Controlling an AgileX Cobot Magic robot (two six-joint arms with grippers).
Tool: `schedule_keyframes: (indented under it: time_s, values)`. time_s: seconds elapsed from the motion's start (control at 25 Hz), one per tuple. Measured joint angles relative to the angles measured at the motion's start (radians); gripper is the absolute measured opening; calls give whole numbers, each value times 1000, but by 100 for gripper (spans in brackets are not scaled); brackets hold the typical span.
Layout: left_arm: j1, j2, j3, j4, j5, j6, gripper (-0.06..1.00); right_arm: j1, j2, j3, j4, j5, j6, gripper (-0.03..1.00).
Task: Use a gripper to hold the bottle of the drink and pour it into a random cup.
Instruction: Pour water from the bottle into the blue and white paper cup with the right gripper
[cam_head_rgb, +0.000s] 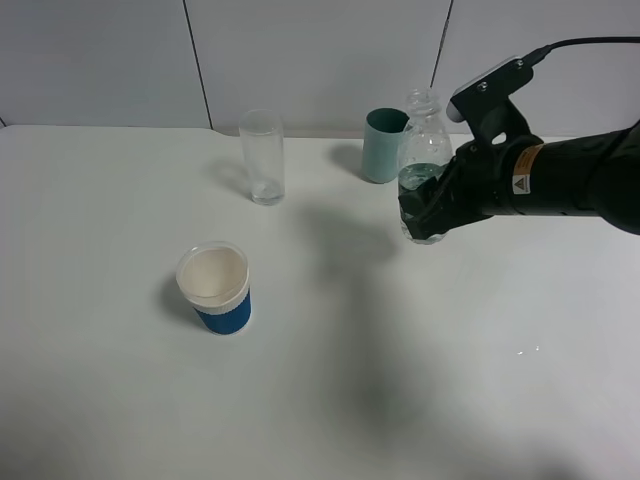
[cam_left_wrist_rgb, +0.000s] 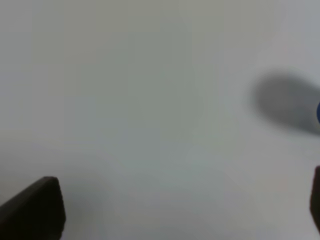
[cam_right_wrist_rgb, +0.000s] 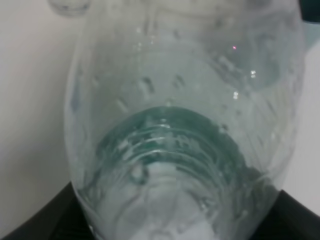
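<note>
Exterior high view: right gripper (cam_head_rgb: 428, 208) clamps the upright bottle (cam_head_rgb: 425, 145) aloft; it should travel level left to the cup (cam_head_rgb: 215, 290) before tilting.

Glass (cam_head_rgb: 262, 157) and teal cup (cam_head_rgb: 383, 145) crowd the bench's (cam_head_rgb: 450, 400) far edge; blue-banded cup (cam_head_rgb: 215, 288) stands mid-left; near edge lies open.

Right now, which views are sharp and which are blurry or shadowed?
Exterior high view: sharp, soft shadows beside the cup and below the right gripper holding the bottle. Left wrist view: blurred throughout, one dark shadow patch. Right wrist view: bottle fills the frame, hazy.
</note>
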Motion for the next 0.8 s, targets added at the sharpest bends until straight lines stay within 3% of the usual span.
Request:
schedule_keyframes:
  time_s: [0.2,0.52,0.68,0.8]
  values:
    - [0,0,0,0,0,0,99,0,-1,0,-78,0,93,56]
    - [0,0,0,0,0,0,99,60,0,-114,-444,104,442,56]
    - [0,0,0,0,0,0,99,125,23,-186,-581,194,522,56]
    - [0,0,0,0,0,0,99,163,65,-224,-623,246,540,56]
